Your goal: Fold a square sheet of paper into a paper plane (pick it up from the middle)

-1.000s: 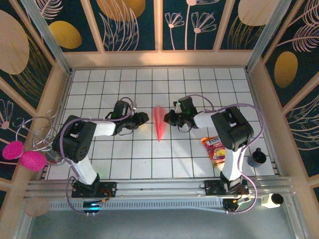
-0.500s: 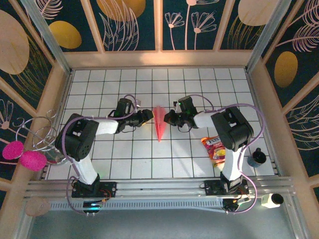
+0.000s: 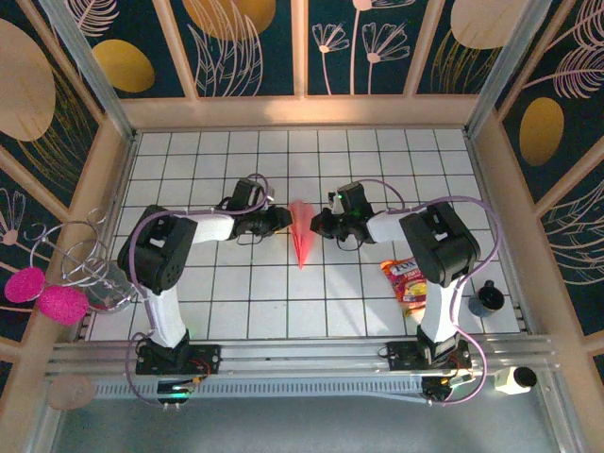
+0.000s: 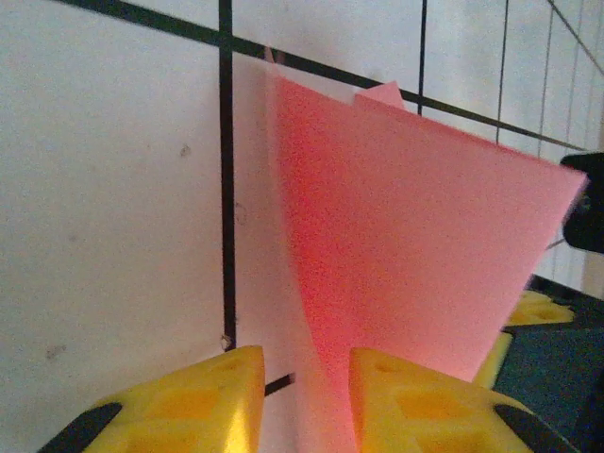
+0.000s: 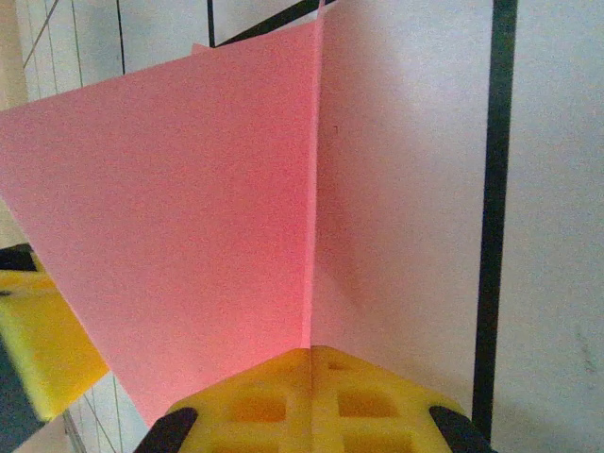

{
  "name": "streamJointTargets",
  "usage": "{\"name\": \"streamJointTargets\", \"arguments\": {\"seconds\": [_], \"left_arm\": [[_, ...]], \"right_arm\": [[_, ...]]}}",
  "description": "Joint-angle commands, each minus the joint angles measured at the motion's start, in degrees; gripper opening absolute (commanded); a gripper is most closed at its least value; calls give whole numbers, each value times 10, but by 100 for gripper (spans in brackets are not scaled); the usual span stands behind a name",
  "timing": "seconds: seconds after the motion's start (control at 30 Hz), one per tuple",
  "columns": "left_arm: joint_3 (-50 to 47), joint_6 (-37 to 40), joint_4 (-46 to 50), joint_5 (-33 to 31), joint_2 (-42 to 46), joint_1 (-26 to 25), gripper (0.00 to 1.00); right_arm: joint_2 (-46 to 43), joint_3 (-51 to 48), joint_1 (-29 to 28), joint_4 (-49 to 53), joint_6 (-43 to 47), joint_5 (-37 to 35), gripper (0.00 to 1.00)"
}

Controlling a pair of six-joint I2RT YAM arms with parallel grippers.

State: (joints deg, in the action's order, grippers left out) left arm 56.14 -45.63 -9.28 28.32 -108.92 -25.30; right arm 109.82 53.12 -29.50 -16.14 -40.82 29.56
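Left jaws slightly parted astride edge of paper plane (image 4: pixel 415 236), right jaws closed, seemingly pinching its centre fold

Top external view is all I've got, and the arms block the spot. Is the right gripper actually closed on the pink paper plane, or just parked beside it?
Observer: The right wrist camera shows the right gripper shut, jaws pressed together, with the paper plane's crease running straight into the seam between them.
Operator: And the left one, has it clamped too?
Observer: No. On the left wrist camera the left gripper is open. The plane's near edge sits in the gap between the jaws, close against one of them.
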Motion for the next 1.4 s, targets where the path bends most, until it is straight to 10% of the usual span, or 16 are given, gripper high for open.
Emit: {"name": "streamJointTargets", "arguments": {"seconds": [0.0, 0.4, 0.93, 1.37], "left_arm": [[19, 24, 51, -21, -7, -2, 24], [18, 5, 23, -38, 17, -2, 0], [-74, -55, -46, -51, 58, 5, 0], [-73, -52, -45, -38, 53, 5, 0]], "right_arm": [[5, -3, 0, 1, -1, -12, 1], [-22, -4, 4, 2, -6, -26, 0], [-1, -5, 7, 10, -10, -22, 1], [-99, 46, -21, 162, 71, -153, 48]]}}
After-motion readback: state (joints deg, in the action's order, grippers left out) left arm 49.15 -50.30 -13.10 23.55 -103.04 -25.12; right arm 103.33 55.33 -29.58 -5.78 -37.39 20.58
